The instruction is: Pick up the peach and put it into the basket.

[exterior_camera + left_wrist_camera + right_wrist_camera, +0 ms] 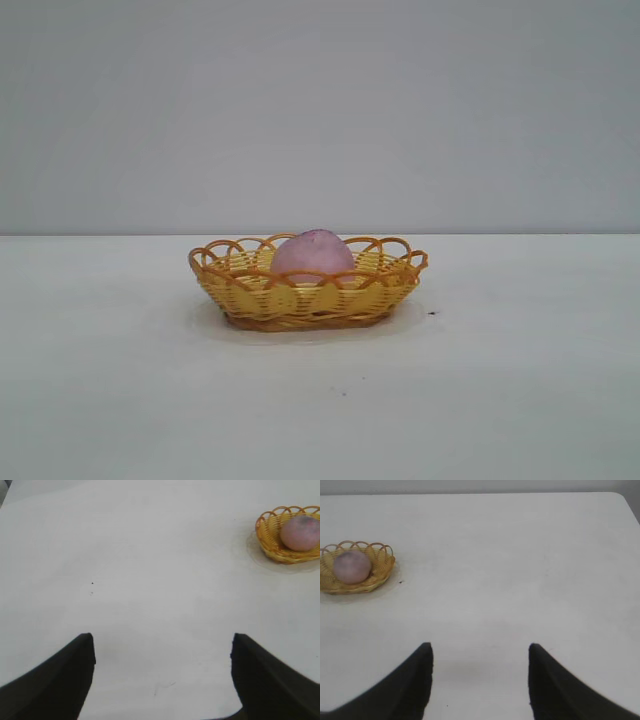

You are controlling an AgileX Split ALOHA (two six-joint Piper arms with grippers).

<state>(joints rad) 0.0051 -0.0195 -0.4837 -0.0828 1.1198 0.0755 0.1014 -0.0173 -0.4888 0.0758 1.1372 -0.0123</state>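
The dusty pink peach (313,256) lies inside the yellow woven basket (300,298) at the middle of the white table. In the left wrist view the peach (299,532) in the basket (270,542) is far off. The right wrist view also has the peach (352,566) and basket (381,570) at a distance. My left gripper (162,642) stands open over bare table, nothing between its fingers. Open and empty too, my right gripper (480,650) hangs over bare table. Neither arm shows in the exterior view.
A white table (520,380) runs under a plain grey wall (320,110). A small dark speck (431,313) lies to the right of the basket. The table's far edge and a rounded corner (622,496) show in the right wrist view.
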